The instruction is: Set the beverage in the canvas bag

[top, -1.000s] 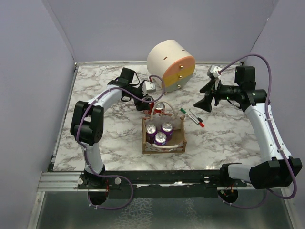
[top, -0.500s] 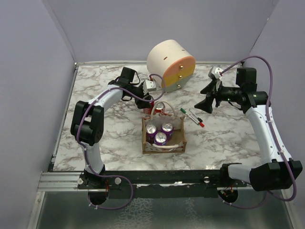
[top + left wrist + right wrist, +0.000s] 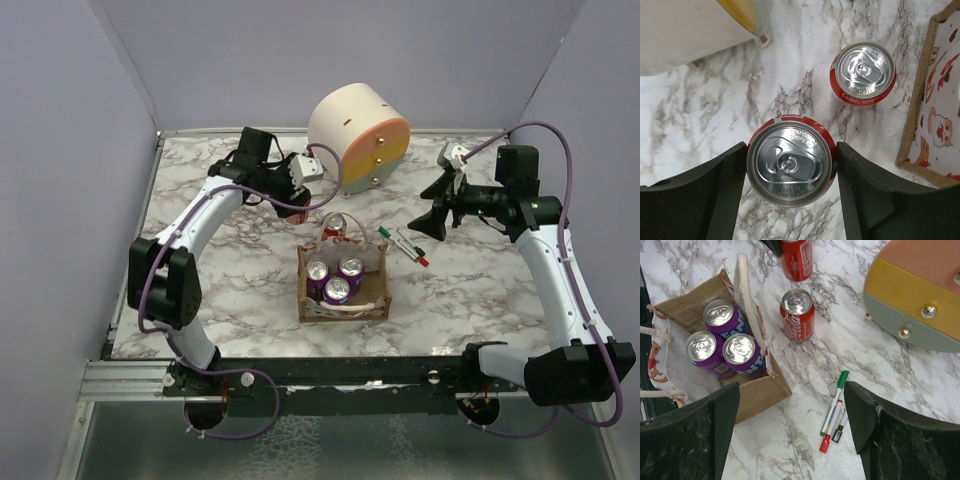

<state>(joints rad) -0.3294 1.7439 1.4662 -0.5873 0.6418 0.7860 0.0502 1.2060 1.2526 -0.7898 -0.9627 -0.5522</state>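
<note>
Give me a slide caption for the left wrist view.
Left gripper grips one red can; a second can stands beside the bag.

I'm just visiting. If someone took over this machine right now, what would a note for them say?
Left gripper: shut on a red can, outside the canvas bag.
Right gripper: open, empty, above the markers.
Done: three purple Fanta cans stand in the bag.
Left: bag the held can. A Coca-Cola can also stands on the table beside the bag.
</note>
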